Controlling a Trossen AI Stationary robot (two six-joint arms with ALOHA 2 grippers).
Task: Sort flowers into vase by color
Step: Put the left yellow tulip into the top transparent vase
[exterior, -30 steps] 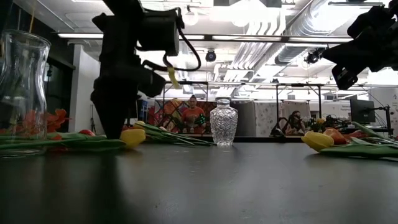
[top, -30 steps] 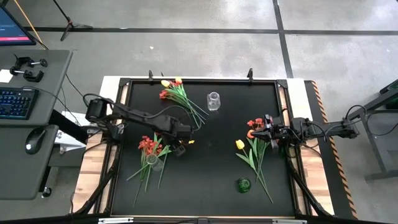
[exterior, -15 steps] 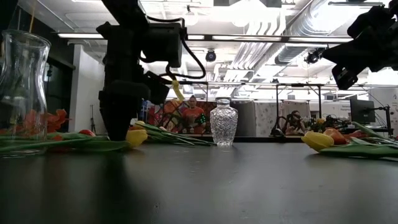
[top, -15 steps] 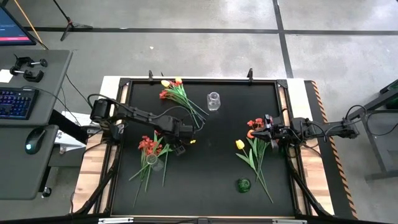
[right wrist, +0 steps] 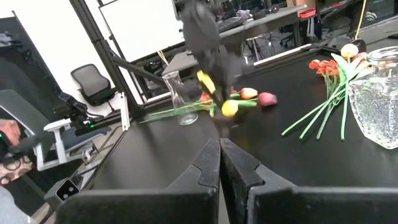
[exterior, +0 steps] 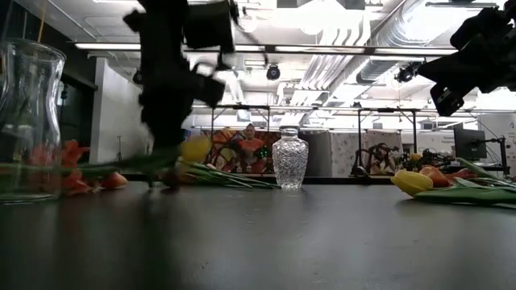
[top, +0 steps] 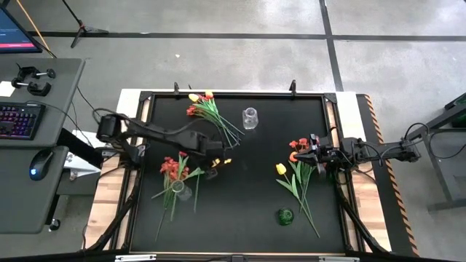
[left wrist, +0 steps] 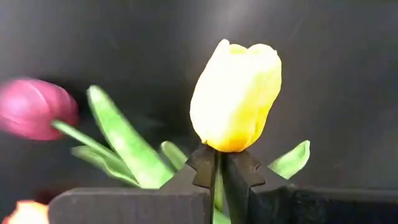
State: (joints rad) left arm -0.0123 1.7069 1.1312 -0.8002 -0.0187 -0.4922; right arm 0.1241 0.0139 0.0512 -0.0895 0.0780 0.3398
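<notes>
Yellow tulip [left wrist: 236,93] sits pinched by its stem in the shut left pincer [left wrist: 216,163]; that thin stem could slip out.

No legible text, label, brand, number or sign in any view. Monitor and keyboard on the side desk are too small to read.

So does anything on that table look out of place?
One clear vase stands upright with red tulips around its base, while the cut-glass vase stands upright and holds nothing.
</notes>
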